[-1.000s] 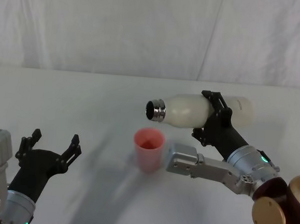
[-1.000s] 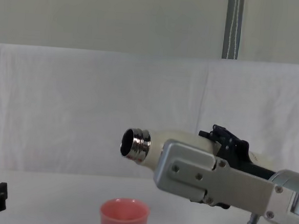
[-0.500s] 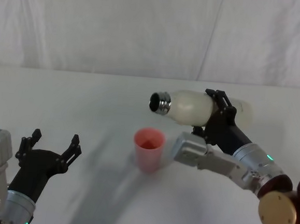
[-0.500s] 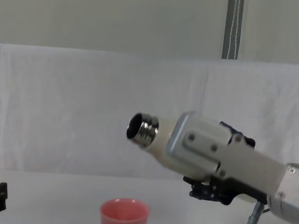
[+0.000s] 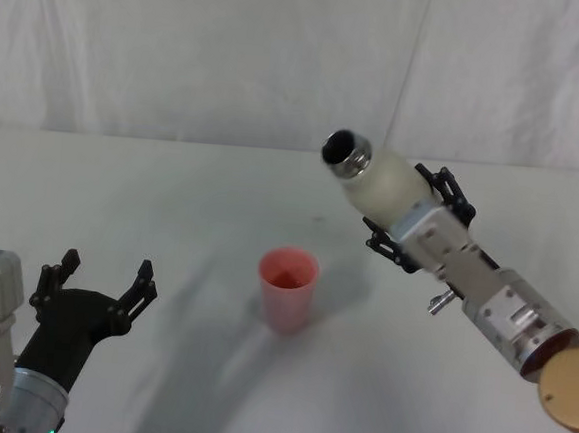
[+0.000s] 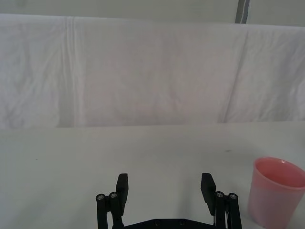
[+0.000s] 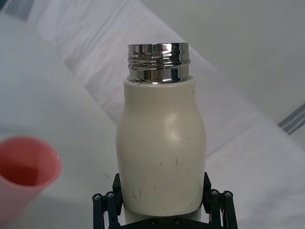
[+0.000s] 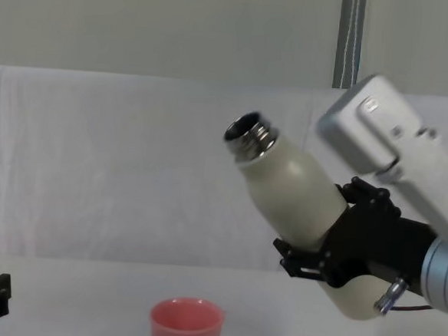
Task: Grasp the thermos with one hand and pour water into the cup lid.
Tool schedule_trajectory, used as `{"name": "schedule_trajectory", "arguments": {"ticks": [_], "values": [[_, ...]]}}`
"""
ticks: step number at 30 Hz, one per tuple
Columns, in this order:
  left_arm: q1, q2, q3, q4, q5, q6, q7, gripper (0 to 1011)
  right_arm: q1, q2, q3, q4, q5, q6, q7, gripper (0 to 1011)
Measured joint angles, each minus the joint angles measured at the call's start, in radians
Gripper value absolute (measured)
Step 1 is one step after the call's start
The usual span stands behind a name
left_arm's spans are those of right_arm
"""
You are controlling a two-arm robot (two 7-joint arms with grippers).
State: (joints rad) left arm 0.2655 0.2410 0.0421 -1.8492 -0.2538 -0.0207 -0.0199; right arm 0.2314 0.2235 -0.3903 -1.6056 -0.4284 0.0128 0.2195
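While tilted in the right gripper [image 8: 333, 252], thermos [image 8: 292, 190] base half-hidden.

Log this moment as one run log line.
right claw: shut on thermos, mouth tilted up | cup lid: upright on table | left claw: open, idle

White table [image 5: 171, 197] (cloth-draped backdrop [image 5: 232, 52] behind), perhaps a pole [image 8: 349, 38].

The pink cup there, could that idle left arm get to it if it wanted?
Probably yes. The left gripper is open and low over the table, with bare tabletop between it and the pink cup. The thermos hangs higher, held off to the cup's right by the right gripper.
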Motion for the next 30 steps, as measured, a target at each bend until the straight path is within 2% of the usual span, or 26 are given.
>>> {"name": "schedule_trajectory", "arguments": {"ticks": [6, 9, 13, 15, 16, 17, 22, 30], "values": [[0.000, 0.000, 0.000, 0.000, 0.000, 0.000, 0.000, 1001, -0.013, -0.020, 0.049, 0.000, 0.143, -0.006, 0.040, 950], [0.000, 0.000, 0.000, 0.000, 0.000, 0.000, 0.000, 1001, -0.023, -0.031, 0.081, 0.001, 0.248, -0.003, 0.070, 950], [0.000, 0.000, 0.000, 0.000, 0.000, 0.000, 0.000, 1001, -0.030, -0.035, 0.101, 0.002, 0.325, 0.001, 0.092, 950], [0.000, 0.000, 0.000, 0.000, 0.000, 0.000, 0.000, 1001, -0.032, -0.035, 0.104, 0.002, 0.339, 0.001, 0.096, 950], [0.000, 0.000, 0.000, 0.000, 0.000, 0.000, 0.000, 1001, -0.035, -0.035, 0.111, 0.003, 0.372, 0.000, 0.106, 950], [0.000, 0.000, 0.000, 0.000, 0.000, 0.000, 0.000, 1001, -0.035, -0.035, 0.111, 0.003, 0.372, 0.000, 0.106, 950], [0.000, 0.000, 0.000, 0.000, 0.000, 0.000, 0.000, 1001, -0.045, -0.034, 0.124, 0.015, 0.457, -0.006, 0.125, 950], [0.000, 0.000, 0.000, 0.000, 0.000, 0.000, 0.000, 1001, -0.055, -0.047, 0.143, 0.041, 0.551, -0.007, 0.130, 950]]}}
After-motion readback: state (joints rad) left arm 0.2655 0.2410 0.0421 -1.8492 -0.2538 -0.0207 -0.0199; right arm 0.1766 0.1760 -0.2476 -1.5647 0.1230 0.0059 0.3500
